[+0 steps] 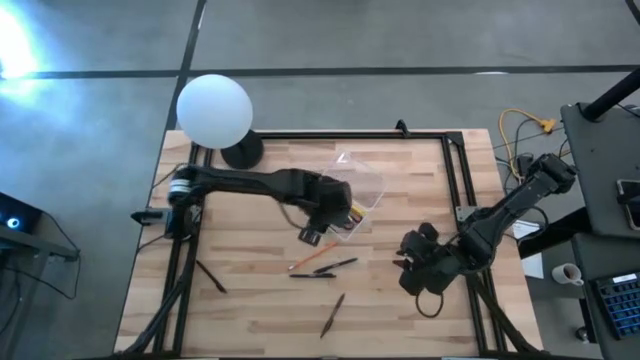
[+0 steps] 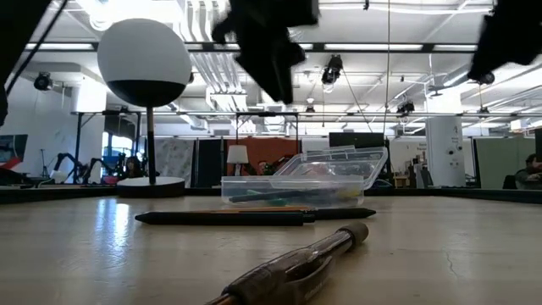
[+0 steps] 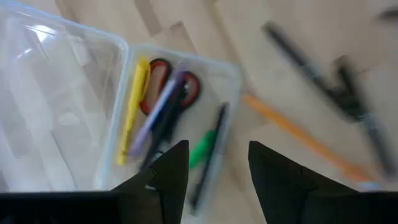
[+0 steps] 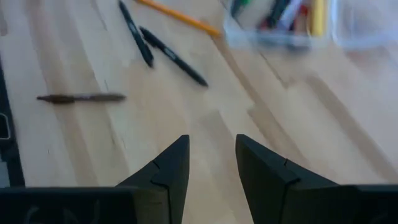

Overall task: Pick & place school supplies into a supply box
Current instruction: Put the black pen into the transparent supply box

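The clear supply box (image 1: 362,192) lies near the table's middle with its lid open toward the far side. In the left wrist view the box (image 3: 177,124) holds a yellow pen (image 3: 132,106), red-handled scissors (image 3: 163,87), a purple pen, a green pen (image 3: 202,148) and a dark pen. My left gripper (image 3: 217,155) is open and empty above the box's near end (image 1: 330,222). An orange pencil (image 1: 310,260) and two dark pens (image 1: 335,267) lie on the table just nearer. My right gripper (image 1: 408,265) is open and empty (image 4: 211,146) above bare table to their right.
A brownish pen (image 1: 333,313) lies near the front edge and a dark pen (image 1: 210,275) at the left. A white lamp globe (image 1: 214,108) on a dark base stands at the far left corner. A black frame (image 1: 460,180) borders the table.
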